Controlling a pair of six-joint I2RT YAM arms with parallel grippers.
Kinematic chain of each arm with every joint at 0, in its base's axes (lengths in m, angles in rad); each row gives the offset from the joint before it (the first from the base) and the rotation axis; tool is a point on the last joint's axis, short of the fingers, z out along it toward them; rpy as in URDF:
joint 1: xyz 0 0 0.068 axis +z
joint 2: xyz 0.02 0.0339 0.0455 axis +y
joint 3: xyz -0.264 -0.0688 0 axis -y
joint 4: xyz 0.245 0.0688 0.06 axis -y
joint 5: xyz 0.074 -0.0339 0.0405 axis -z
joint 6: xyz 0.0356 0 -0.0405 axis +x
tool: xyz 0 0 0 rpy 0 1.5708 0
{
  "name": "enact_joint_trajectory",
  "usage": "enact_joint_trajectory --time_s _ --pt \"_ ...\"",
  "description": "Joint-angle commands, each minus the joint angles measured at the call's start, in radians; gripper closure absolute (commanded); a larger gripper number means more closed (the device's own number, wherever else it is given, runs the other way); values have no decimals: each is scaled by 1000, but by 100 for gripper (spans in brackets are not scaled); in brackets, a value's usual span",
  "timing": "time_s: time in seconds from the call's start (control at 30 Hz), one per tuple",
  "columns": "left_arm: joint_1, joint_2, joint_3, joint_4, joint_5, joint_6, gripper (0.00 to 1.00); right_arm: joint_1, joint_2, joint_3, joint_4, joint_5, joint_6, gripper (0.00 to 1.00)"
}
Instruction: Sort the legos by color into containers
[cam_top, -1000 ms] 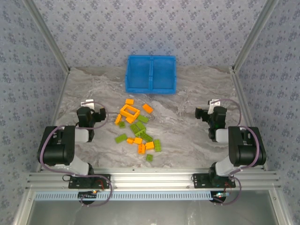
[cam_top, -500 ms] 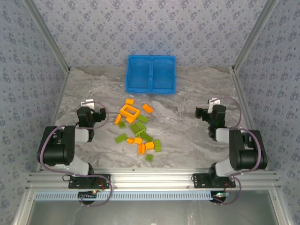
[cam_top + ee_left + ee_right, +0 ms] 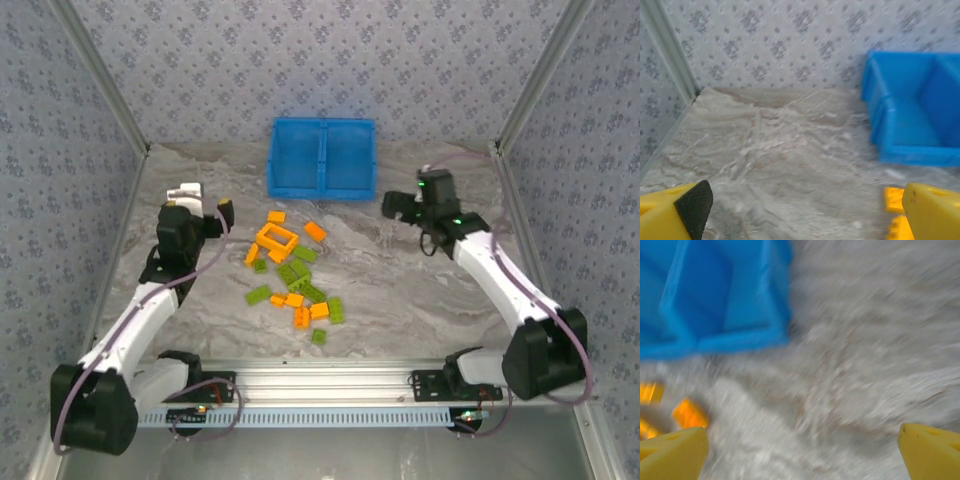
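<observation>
lying under everything, the grey marbled worktop (image 3: 400, 290) takes most of the top view. the left arm (image 3: 150, 300) reaches in from 7 o'clock and the right arm (image 3: 500, 275) from 5 o'clock. the left jaws and the right jaws are both spread wide and pinch nothing. the containers (image 3: 322, 192), two halves of one blue bin, stand at 12 o'clock by the far wall. the legos (image 3: 295, 275), orange and lime green, lie loose near the middle of the worktop, at 6 o'clock from the bin and apart from it. the orange frame (image 3: 268, 242) lies at the 11 o'clock end of the heap.
</observation>
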Motion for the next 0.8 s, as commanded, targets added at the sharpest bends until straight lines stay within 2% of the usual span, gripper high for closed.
enact_joint_trajectory --time_s 0.0,0.17,0.3,0.37,0.47,0.6,0.77 --pt "-65 -51 128 -362 116 -52 1 116 111 85 -205 -55 16 0" --pt "-103 -16 381 -725 312 79 1 263 265 118 -148 -66 -23 0" --pt "-104 12 461 -902 478 254 1 302 421 217 -66 -86 -127 0" --pt "-106 4 434 -913 535 337 1 303 517 303 -84 -96 -162 1" --pt "-106 -29 357 -868 556 412 1 305 633 406 -78 -129 -209 8" --pt "-107 -70 285 -781 550 415 1 305 726 486 -73 -140 -228 19" --pt "-106 -76 241 -772 525 411 1 314 824 552 -89 -153 -250 31"
